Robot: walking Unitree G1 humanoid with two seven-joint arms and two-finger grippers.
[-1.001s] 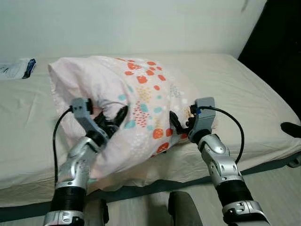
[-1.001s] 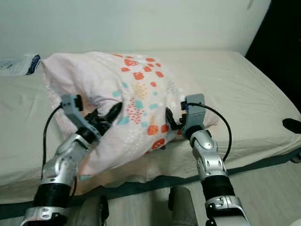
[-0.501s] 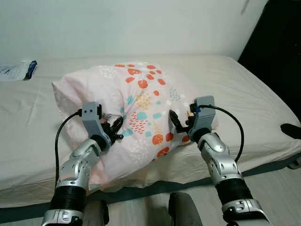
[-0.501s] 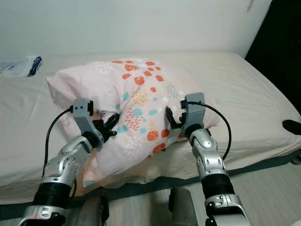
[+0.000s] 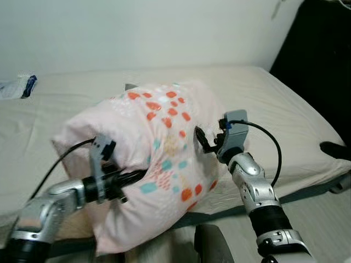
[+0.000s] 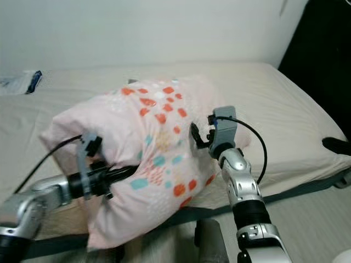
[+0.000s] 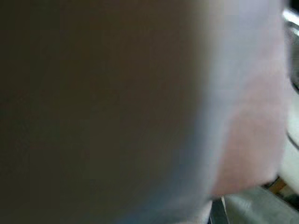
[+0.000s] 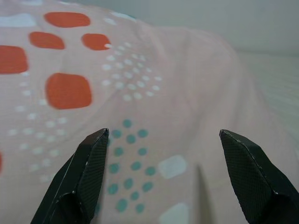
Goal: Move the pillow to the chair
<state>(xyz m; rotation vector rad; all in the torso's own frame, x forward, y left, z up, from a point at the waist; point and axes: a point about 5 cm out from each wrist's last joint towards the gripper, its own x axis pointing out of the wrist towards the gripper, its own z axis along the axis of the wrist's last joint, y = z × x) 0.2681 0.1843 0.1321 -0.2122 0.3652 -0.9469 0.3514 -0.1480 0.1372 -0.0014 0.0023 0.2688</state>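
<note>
A pale pink pillow (image 5: 159,153) with orange and teal spots is between my two arms, bulging over the near edge of the beige bed (image 5: 285,109). My left gripper (image 5: 138,175) is pushed into the pillow's lower left side, with the forearm lying almost level. The left wrist view is a blur of pink cloth (image 7: 243,140) pressed close. My right gripper (image 5: 204,143) stands open against the pillow's right side. In the right wrist view its two black fingers (image 8: 84,177) spread wide with the spotted cloth (image 8: 159,107) just beyond them.
A plastic packet (image 5: 13,86) lies at the bed's far left by the white wall. A dark opening (image 5: 323,60) stands to the right, and a dark object (image 5: 334,149) rests by the bed's right edge. My own lower body (image 5: 211,246) shows below, over pale floor.
The pillow has slid toward and over the bed's near edge, now bunched taller. My left arm has dropped low and swung out to the left; the right gripper stays against the pillow.
</note>
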